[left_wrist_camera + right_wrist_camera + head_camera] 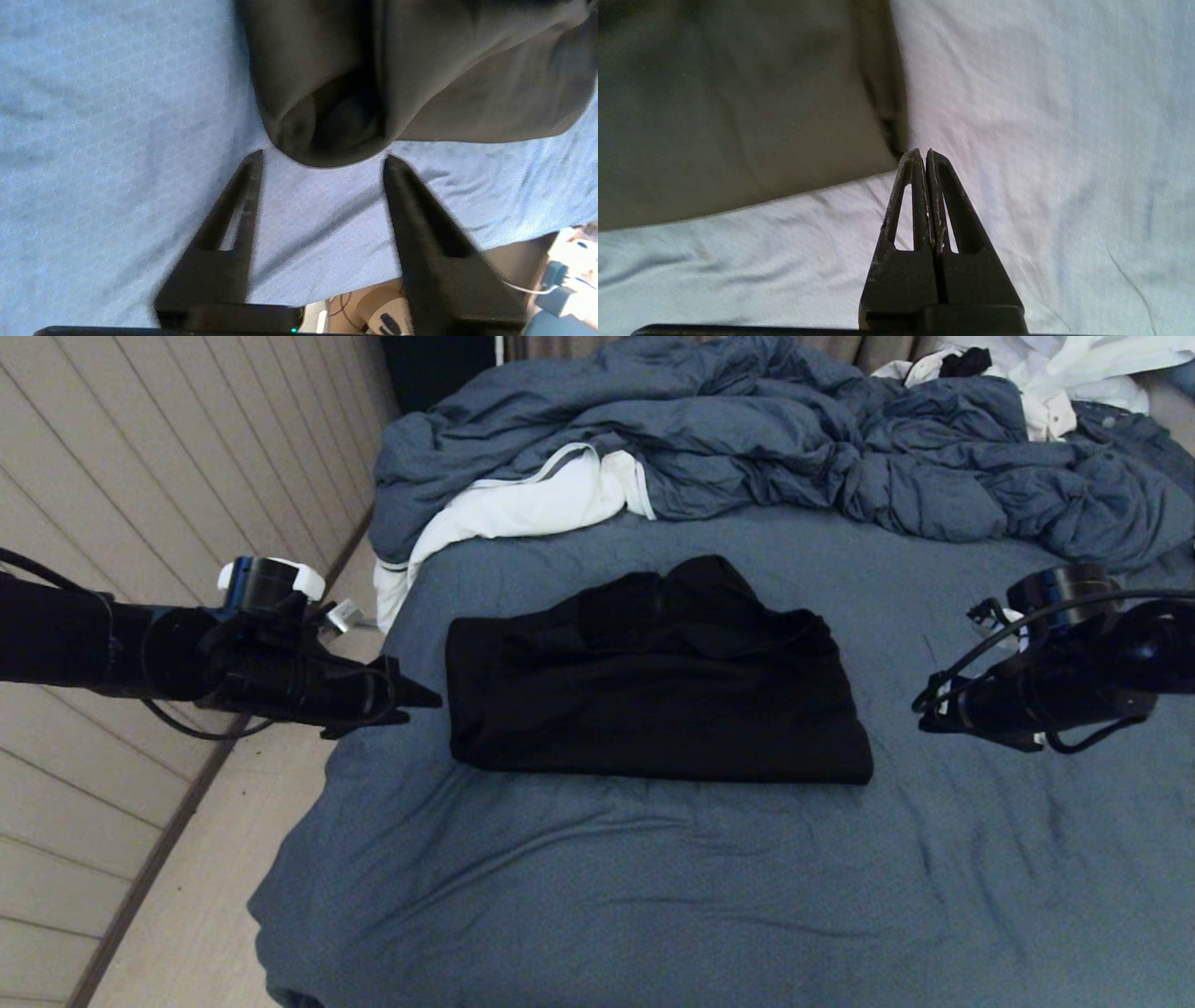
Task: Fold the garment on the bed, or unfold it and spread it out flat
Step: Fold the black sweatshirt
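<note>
The garment (653, 691) is plain black, lying on the bed (653, 887) with its blue-grey heathered sheet. The duvet (794, 439) is blue-grey with a white lining, and the clothing (1074, 373) is white. Both grippers are black.

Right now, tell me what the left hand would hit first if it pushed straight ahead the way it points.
Most likely the folded black hooded sweatshirt: the open left hand points at its rounded near corner, just short of touching, above the blue-grey bed sheet.

Left pincer (322, 161) hangs low with fingers spread, holding nothing; right pincer (923, 154) has fingers pressed together, empty.
</note>
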